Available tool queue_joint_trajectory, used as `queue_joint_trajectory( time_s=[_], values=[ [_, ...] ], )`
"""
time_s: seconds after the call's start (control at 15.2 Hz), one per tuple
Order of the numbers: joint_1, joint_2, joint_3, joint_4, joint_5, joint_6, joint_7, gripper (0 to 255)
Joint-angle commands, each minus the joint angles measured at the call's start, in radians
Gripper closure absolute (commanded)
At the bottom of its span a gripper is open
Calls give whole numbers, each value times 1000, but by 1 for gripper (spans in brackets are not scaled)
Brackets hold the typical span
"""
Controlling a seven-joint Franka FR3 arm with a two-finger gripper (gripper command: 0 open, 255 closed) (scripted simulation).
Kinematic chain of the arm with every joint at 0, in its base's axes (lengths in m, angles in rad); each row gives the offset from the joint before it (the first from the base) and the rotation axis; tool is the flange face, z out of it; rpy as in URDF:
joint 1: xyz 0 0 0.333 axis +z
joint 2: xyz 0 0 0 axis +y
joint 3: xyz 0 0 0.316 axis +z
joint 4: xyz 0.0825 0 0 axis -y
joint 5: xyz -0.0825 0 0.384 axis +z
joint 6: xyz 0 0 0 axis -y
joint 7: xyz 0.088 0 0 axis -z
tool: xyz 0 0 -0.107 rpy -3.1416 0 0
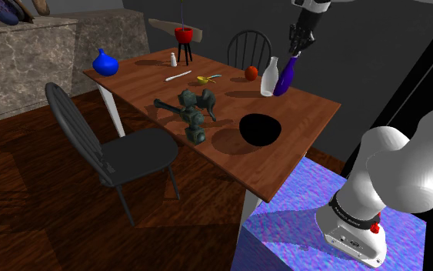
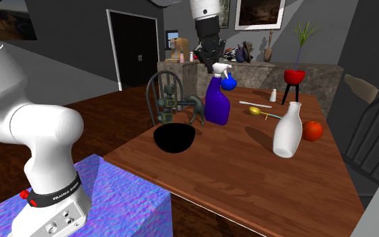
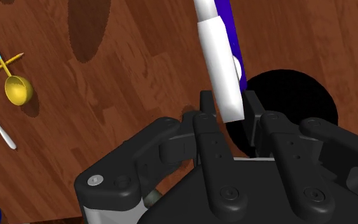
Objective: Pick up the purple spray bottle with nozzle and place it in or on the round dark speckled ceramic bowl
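Observation:
The purple spray bottle [image 1: 284, 78] [image 2: 216, 101] with a white nozzle [image 3: 220, 60] is held in the air above the wooden table [image 1: 307, 146], leaning a little. My gripper [image 1: 294, 51] [image 2: 213, 62] [image 3: 229, 105] is above it, its two black fingers shut on the nozzle. The bottle's base no longer touches the table. The round black bowl [image 1: 259, 129] [image 2: 174, 138] [image 3: 292, 105] sits on the table a short way from the bottle, toward the stand, with nothing in it.
A white bottle [image 1: 269, 77] [image 2: 287, 131] stands right beside the spray bottle, with a red-orange fruit [image 1: 251, 72] [image 2: 312, 130] past it. A dark green figurine [image 1: 194, 112] [image 2: 181, 104] is next to the bowl. A yellow spoon [image 1: 205, 78] [image 3: 16, 89], blue vase [image 1: 104, 62] and chair [image 1: 122, 146] lie farther off.

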Motion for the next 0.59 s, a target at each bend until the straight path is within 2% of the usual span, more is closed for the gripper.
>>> queue_joint_trajectory(
  time_s=[0.0, 0.53],
  values=[
    [-5, -29, 58, -3, -20, -31, 55, 255],
    [-2, -116, 267, -4, -51, -159, 250, 255]
  ],
)
